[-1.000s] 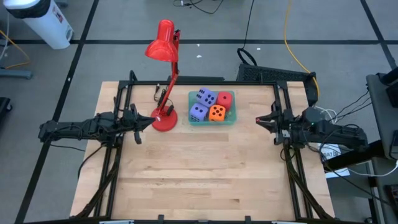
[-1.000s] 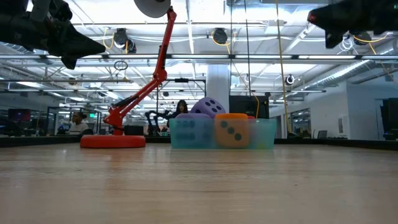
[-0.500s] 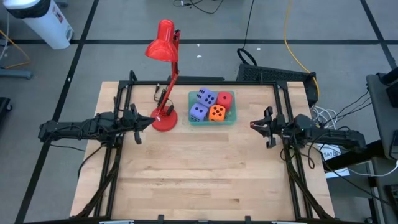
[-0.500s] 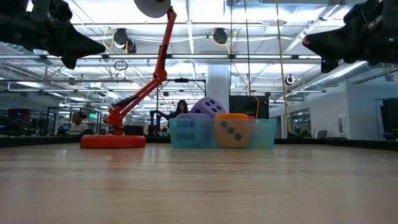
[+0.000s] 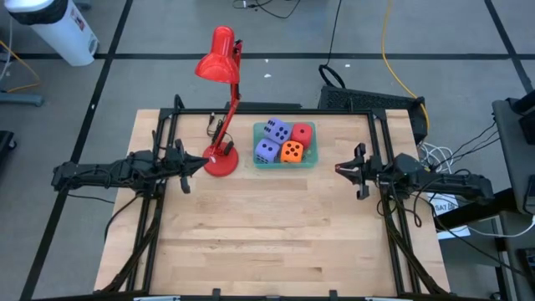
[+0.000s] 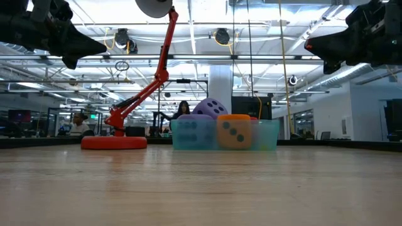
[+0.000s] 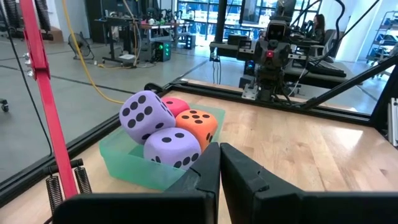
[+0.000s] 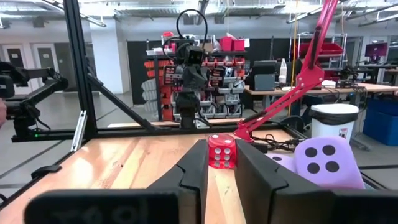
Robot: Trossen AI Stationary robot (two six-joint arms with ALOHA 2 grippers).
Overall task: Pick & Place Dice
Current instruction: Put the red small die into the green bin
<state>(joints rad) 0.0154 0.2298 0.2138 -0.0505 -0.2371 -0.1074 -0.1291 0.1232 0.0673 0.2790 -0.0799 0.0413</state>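
A: Where are your dice (image 5: 282, 143)?

B: The four big ones sit in the green tray (image 5: 311, 159), upper middle of the tabletop (image 5: 267, 234), beside the red lamp (image 5: 221, 109).

A: Fingers?

B: Your left gripper (image 5: 203, 164) is closed on nothing at mid-left. Your right gripper (image 5: 339, 168), mid-right, holds a small red die.

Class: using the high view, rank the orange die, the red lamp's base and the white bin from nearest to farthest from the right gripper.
1. Orange die, in the green tray, on the side toward the right gripper.
2. Red lamp's base, beyond the tray.
3. White bin, on the floor, far left corner.
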